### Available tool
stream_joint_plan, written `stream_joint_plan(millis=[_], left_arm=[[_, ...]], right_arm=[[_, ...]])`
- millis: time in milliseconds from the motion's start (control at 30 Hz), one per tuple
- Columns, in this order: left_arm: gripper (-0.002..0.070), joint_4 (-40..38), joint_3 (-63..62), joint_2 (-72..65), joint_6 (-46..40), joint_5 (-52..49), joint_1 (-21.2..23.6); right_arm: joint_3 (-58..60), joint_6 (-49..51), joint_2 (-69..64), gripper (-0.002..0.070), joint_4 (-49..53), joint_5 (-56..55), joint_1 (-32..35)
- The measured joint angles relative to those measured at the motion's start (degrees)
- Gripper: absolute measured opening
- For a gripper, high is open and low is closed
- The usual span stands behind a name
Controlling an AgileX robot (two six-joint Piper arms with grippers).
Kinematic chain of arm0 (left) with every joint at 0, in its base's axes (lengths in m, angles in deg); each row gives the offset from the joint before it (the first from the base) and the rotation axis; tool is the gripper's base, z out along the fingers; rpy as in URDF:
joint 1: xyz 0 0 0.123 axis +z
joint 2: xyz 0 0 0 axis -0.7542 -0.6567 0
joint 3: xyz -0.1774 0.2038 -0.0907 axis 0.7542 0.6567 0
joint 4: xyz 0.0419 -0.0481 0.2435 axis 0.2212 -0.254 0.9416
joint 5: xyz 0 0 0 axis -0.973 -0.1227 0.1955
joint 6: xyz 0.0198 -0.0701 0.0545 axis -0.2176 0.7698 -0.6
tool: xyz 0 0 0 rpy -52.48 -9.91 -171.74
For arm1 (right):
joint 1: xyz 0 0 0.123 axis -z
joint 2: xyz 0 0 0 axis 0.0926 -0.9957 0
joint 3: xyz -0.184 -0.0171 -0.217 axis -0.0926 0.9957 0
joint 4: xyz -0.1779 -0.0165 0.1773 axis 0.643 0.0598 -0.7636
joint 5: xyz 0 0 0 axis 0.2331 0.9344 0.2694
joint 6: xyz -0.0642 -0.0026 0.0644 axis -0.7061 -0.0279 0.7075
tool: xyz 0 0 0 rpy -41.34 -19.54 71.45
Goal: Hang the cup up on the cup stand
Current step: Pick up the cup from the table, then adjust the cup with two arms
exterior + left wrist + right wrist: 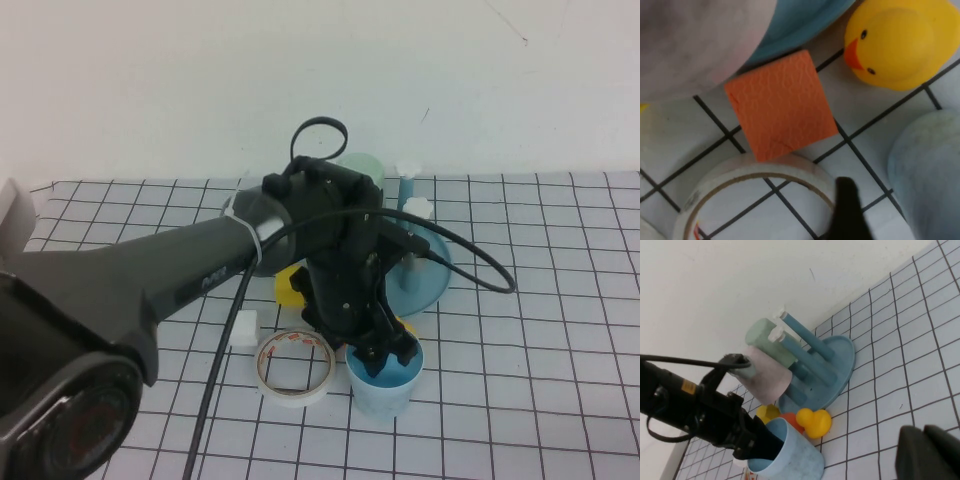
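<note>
While the cup point(382, 383) stands upright on the table just beside the cup stand point(432, 275), left gripper point(388, 352) dips into its mouth, fingers parted, nothing gripped. Right gripper point(930, 452) sits closed, apart.

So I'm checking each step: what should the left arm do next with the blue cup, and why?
Probably close the left gripper on the cup rim: its open fingers straddle the rim, one inside, while the cup stands upright on the table beside the cup stand. The right gripper is shut, parked aside.
</note>
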Motion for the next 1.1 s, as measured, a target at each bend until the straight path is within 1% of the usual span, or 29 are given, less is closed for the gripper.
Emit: stream_joint_plan(millis=[33,167,200,267,333,567,700,800,933,967,1100], left_arm=[[0.0397,0.0,0.0,-0.3,0.0,0.0,0.0],[0.013,0.1,0.0,-1.3,0.1,-0.2,0.0],[0.0085,0.1,0.0,-1.3,0.1,-0.2,0.0],[0.0035,0.2,-0.1,-1.3,0.1,-0.3,0.0],[0.0017,0.3,-0.4,-1.3,0.1,-0.6,0.0],[0.0011,1.1,-0.4,3.1,-1.1,-1.2,0.0],[0.0011,1.2,1.5,11.5,-3.5,-0.5,-0.3],[0.001,1.3,6.2,20.0,-4.6,1.5,-0.8],[0.001,1.4,16.3,31.3,-5.3,8.3,-1.1],[0.001,1.5,22.2,36.5,-5.7,13.3,-1.1],[0.001,2.0,36.0,46.7,-5.8,25.8,-1.1]], right_arm=[[0.0,0.0,0.0,0.0011,0.0,0.0,0.0],[0.0,-0.1,0.0,0.0011,0.0,0.0,0.0],[0.0,-0.1,0.0,0.0011,0.0,0.0,0.0],[0.0,-0.1,0.0,0.0011,0.0,0.0,0.0],[0.0,-0.1,0.0,0.0011,0.0,0.0,0.0],[0.0,-0.1,0.0,0.0011,-0.5,0.9,0.0],[0.0,-0.3,0.0,0.0011,-0.5,1.0,0.0],[0.0,-0.3,0.0,0.0011,-0.6,1.0,0.0],[0.0,-0.3,0.0,0.0011,-0.7,1.0,0.0],[0.0,-0.3,0.0,0.0011,-0.8,1.0,0.0],[0.0,-0.3,0.0,0.0011,-0.8,1.0,0.0]])
